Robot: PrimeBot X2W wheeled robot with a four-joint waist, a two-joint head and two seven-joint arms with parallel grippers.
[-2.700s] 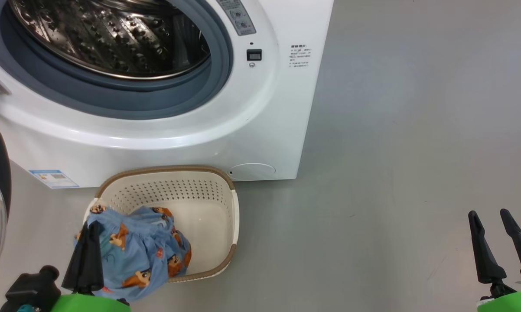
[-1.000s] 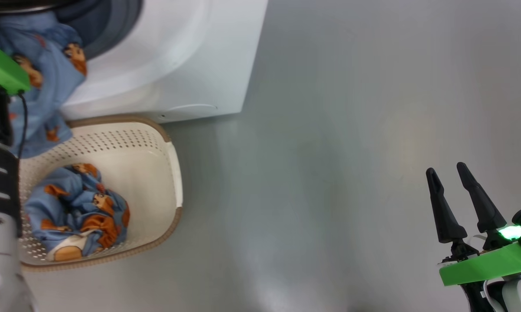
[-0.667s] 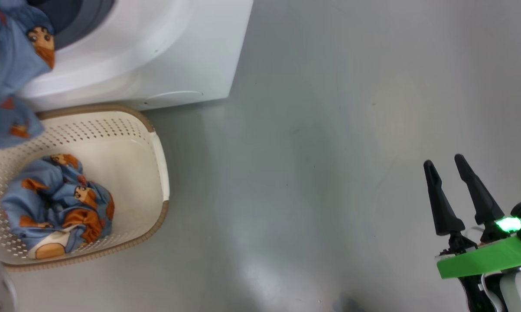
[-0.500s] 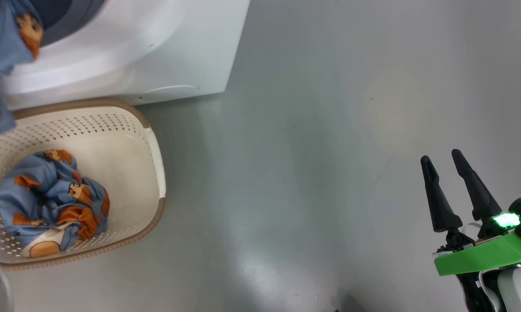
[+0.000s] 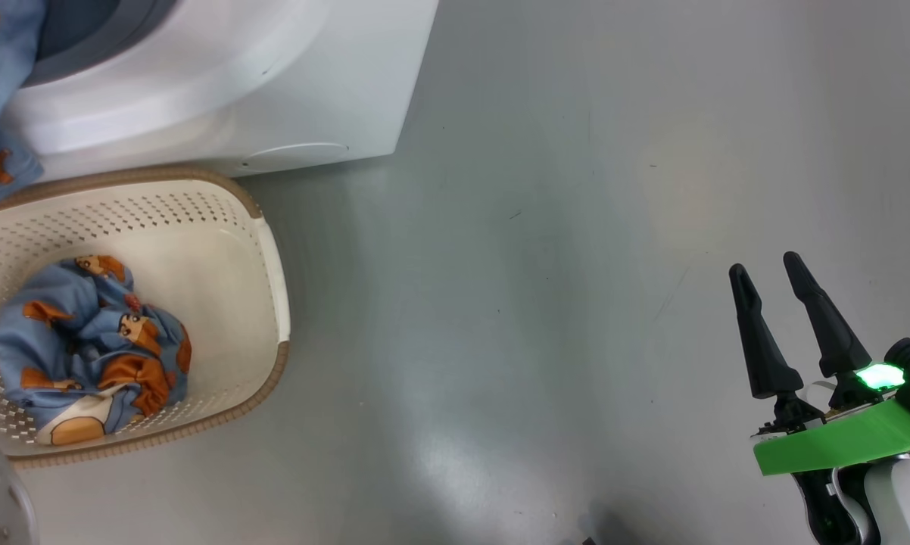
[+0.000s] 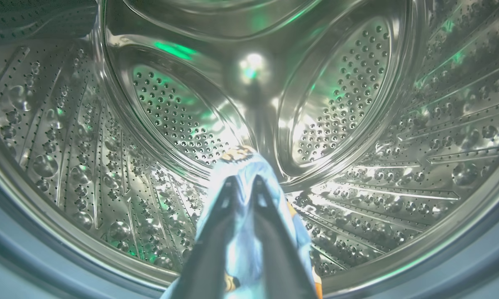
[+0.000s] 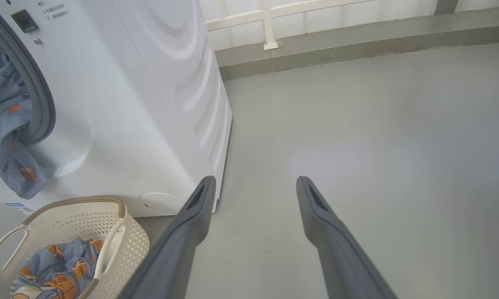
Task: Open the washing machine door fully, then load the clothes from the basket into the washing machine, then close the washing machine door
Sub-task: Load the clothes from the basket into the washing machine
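Head view: clothes (image 5: 84, 341) bundled left in the basket (image 5: 273, 250), well apart from the wide-open, empty right gripper (image 5: 764, 263); left wrist: left gripper (image 6: 244, 180) pointing into the drum (image 6: 357, 104), jaws narrowly apart astride a garment (image 6: 241, 162), grip or release unclear; right wrist: garment's tail trailing from the washing machine (image 7: 129, 104) mouth above the basket.

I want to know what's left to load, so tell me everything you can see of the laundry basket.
The basket is cream-white plastic with perforated sides, a brown woven-look rim and white side handles. It stands upright on the grey floor just before the washing machine. A bundle of blue bear-print clothes lies in its left part; the rest is bare.
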